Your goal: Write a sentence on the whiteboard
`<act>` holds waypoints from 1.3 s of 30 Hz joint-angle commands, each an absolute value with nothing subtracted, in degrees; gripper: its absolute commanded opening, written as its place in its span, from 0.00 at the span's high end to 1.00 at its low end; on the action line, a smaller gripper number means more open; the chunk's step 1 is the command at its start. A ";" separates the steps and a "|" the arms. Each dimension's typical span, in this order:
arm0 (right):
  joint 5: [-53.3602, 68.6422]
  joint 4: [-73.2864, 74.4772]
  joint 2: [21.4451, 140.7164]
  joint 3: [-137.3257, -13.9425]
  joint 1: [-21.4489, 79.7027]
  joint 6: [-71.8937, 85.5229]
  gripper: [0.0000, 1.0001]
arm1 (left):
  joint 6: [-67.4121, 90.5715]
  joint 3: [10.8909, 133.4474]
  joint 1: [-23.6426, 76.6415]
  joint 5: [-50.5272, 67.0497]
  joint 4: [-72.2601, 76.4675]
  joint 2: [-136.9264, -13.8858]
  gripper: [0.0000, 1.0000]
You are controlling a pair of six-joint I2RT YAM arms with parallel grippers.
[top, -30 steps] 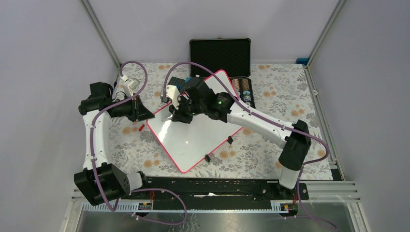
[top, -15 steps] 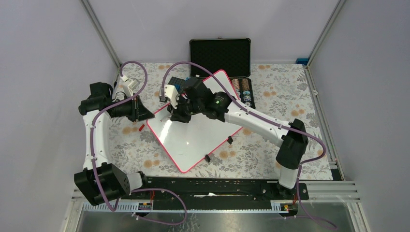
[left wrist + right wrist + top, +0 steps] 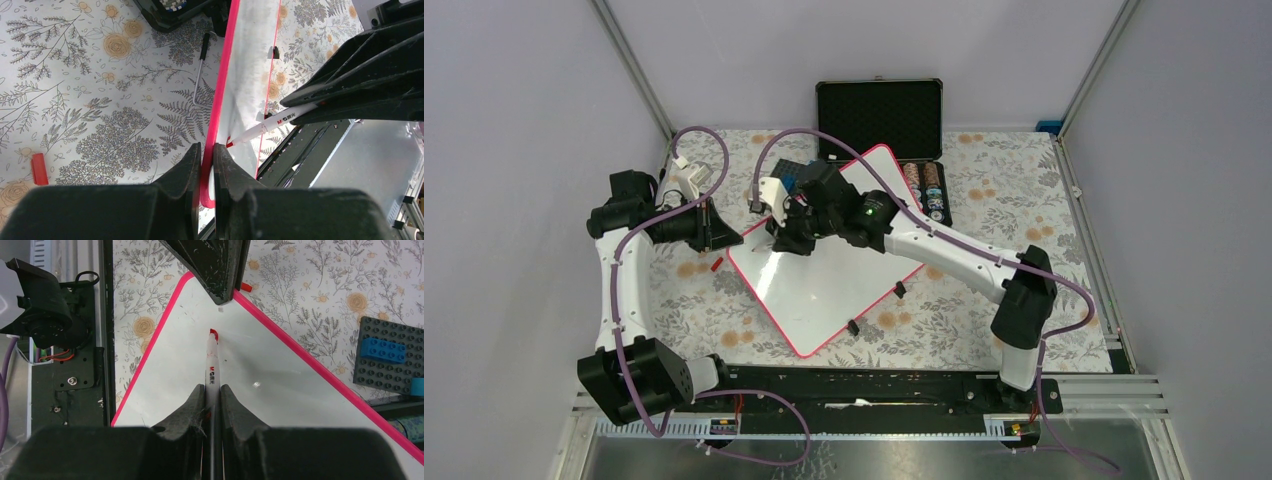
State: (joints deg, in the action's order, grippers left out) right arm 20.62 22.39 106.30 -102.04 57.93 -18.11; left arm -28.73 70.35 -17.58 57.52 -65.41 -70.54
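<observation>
You are at the very start of the writing: the large glossy white whiteboard with the thin pink-red frame (image 3: 824, 290) lies diamond-wise at the centre of the floral tablecloth (image 3: 1014, 190), and only a first short red stroke shows on it. Your left gripper (image 3: 206, 150) is clenched on the board's frame at its 9 o'clock corner, pinning it. Your right gripper (image 3: 212, 390) is clamped on the slim white marker with the red nib (image 3: 212, 365), whose nib sits on the board just inside that corner; the red there is both ink and nib. Next, judge your first stroke: draw away from the corner toward 3 o'clock with light, even pressure
</observation>
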 commanded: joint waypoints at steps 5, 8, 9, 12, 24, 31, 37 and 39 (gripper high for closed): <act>20.87 22.53 107.36 -102.81 60.15 -20.04 1.00 | -29.97 69.65 -17.53 57.88 -64.98 -69.26 1.00; 20.83 22.84 107.04 -101.85 60.46 -20.67 1.00 | -30.00 69.53 -17.57 57.82 -65.01 -69.04 1.00; 20.83 22.92 106.86 -101.16 60.47 -20.85 1.00 | -30.02 69.53 -17.57 57.76 -65.04 -69.00 1.00; 20.97 22.87 105.93 -99.42 60.47 -21.29 1.00 | -30.13 69.48 -17.53 57.80 -65.03 -69.06 1.00; 19.68 22.88 102.16 -94.05 60.47 -22.97 1.00 | -30.19 69.43 -17.56 57.96 -65.03 -69.20 1.00; 18.48 23.60 100.99 -93.93 59.31 -23.47 1.00 | -30.23 69.44 -17.55 58.00 -65.01 -69.24 1.00; 18.37 24.33 100.99 -95.17 57.44 -23.79 1.00 | -30.17 69.43 -17.61 58.01 -65.00 -69.25 1.00; 18.12 24.50 100.82 -95.44 57.26 -24.20 1.00 | -30.18 69.38 -17.57 58.05 -65.04 -69.26 1.00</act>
